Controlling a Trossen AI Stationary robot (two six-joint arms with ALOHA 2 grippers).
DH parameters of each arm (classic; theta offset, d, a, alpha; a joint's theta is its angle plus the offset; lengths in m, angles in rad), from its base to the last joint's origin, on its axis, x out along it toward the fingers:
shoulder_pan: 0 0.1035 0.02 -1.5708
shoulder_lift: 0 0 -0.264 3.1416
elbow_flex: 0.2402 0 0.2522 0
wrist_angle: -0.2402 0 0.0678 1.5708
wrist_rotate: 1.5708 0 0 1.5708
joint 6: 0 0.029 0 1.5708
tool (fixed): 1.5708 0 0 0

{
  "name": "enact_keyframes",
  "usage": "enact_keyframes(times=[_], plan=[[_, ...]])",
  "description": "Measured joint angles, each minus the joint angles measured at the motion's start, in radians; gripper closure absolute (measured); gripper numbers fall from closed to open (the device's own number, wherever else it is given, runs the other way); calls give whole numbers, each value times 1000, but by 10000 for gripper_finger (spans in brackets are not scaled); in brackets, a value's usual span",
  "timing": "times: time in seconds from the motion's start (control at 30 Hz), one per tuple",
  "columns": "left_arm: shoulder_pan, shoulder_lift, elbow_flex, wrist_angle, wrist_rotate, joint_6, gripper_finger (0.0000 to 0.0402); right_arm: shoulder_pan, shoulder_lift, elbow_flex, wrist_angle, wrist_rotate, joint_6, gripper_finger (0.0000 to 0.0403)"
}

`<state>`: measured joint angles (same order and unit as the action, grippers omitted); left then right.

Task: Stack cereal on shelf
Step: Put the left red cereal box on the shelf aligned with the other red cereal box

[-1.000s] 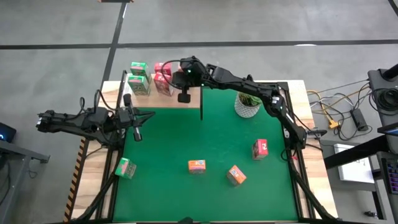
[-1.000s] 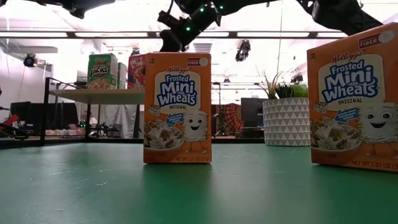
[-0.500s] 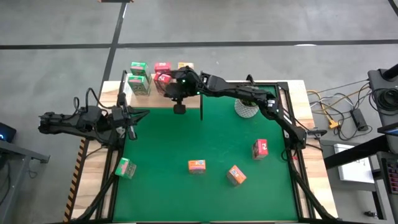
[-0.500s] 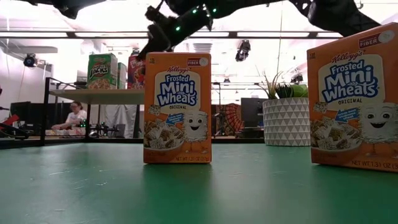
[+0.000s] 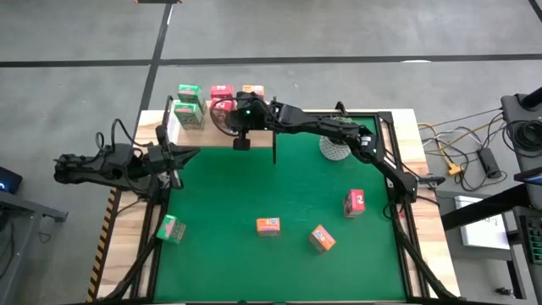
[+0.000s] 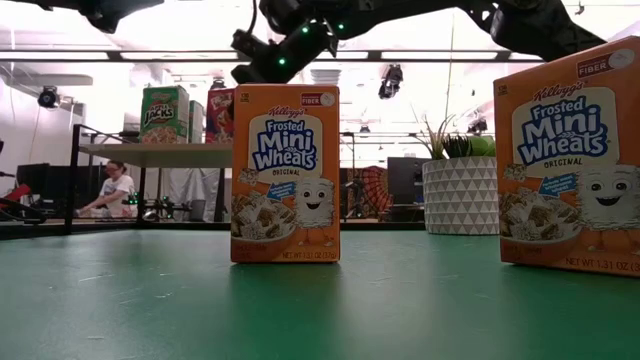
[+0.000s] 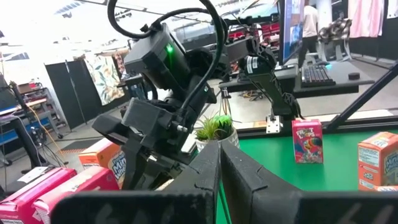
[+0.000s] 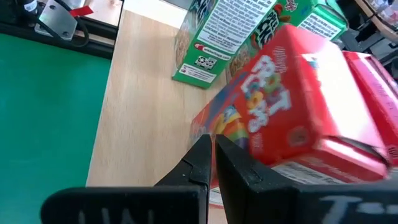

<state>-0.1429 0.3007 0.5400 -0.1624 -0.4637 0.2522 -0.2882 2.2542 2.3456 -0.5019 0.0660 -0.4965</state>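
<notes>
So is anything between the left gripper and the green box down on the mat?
Nothing visible. The left gripper, shut and empty, sits at the mat's left edge, and the green box lies nearer the front with only bare mat between them.

Shelf [image 8: 134, 118] top is pale wood, smooth, faint grain. Cereal boxes on it, like the pink one [image 8: 292, 124], are printed cardboard with a slight sheen. Below the shelf, the table mat [image 5: 279, 191] looks matt green, and its border [image 5: 428, 229] is light wood.
</notes>
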Motion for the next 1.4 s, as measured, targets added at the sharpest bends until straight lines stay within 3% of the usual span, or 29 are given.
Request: enact_keyframes(times=[0.43,0.67,0.97,1.1,1.4], plan=[[0,-1,0,-5,0,0,402,14,-19,2,-39,37,-6,390],[1,-7,0,-16,0,0,402,24,-73,12,54,-38,11,390],[0,-46,0,-23,-1,0,402,-53,-71,11,231,-104,54,391],[1,-55,0,-30,-1,1,402,-81,-65,2,222,-153,98,391],[1,-56,0,-31,-1,1,402,-82,-55,-4,188,-155,81,391]])
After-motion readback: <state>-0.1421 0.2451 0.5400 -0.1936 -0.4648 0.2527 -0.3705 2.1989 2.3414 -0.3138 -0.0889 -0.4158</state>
